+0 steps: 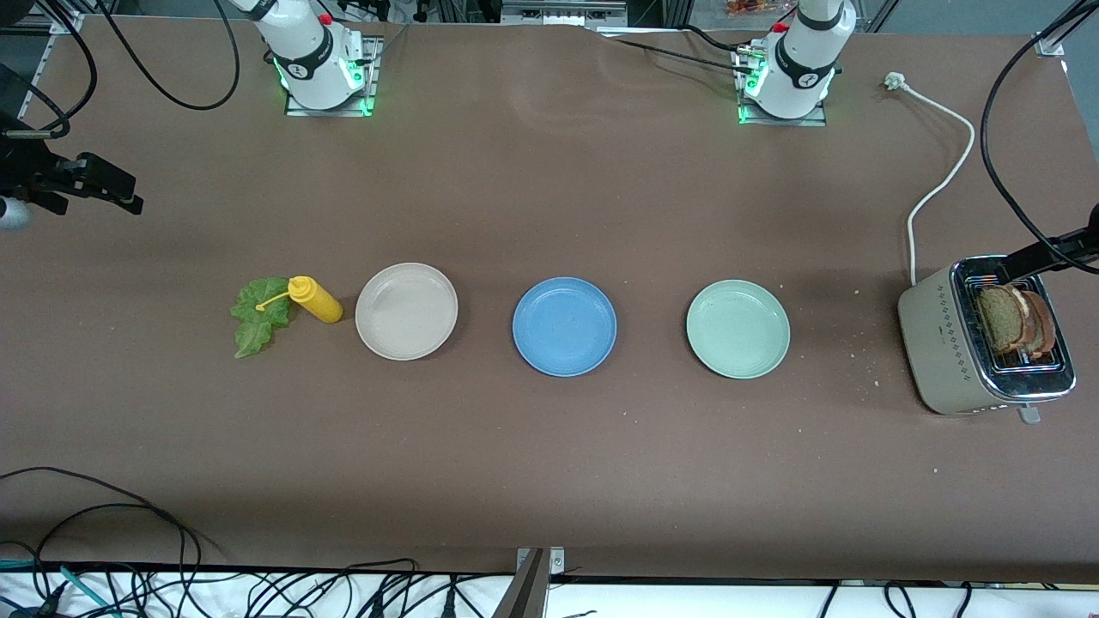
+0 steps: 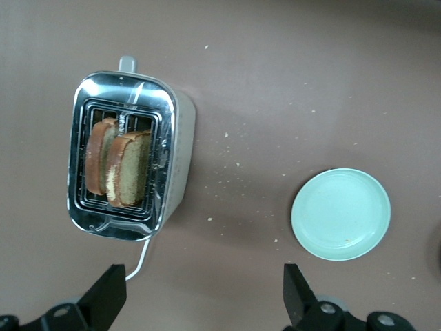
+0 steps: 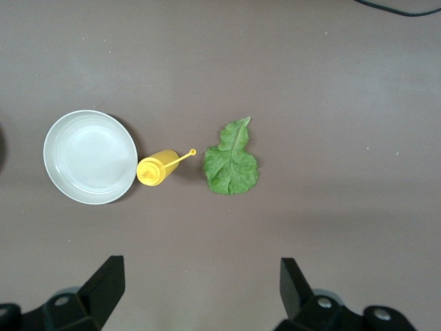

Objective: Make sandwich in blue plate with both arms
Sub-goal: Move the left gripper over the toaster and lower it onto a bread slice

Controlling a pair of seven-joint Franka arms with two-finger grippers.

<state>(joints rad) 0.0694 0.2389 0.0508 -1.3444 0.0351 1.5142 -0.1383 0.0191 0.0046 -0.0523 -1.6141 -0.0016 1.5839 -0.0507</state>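
Note:
The blue plate point(image 1: 564, 326) sits bare at the middle of the table. Two brown bread slices point(image 1: 1013, 322) point(image 2: 127, 169) stand upright in the slots of a beige toaster point(image 1: 944, 343) point(image 2: 180, 148) at the left arm's end. A green lettuce leaf point(image 1: 256, 316) point(image 3: 231, 162) lies flat at the right arm's end. My left gripper point(image 1: 1022, 266) point(image 2: 203, 293) hangs open, high over the toaster's edge, holding nothing. My right gripper point(image 1: 107, 184) point(image 3: 200, 284) hangs open and high over bare table near the leaf, holding nothing.
A beige plate point(image 1: 406, 311) point(image 3: 89, 157) and a pale green plate point(image 1: 737, 329) point(image 2: 340, 214) flank the blue one. A yellow squeeze bottle point(image 1: 315, 299) point(image 3: 157, 167) lies between leaf and beige plate. The toaster's white cord point(image 1: 940, 184) runs toward the bases. Crumbs dot the table.

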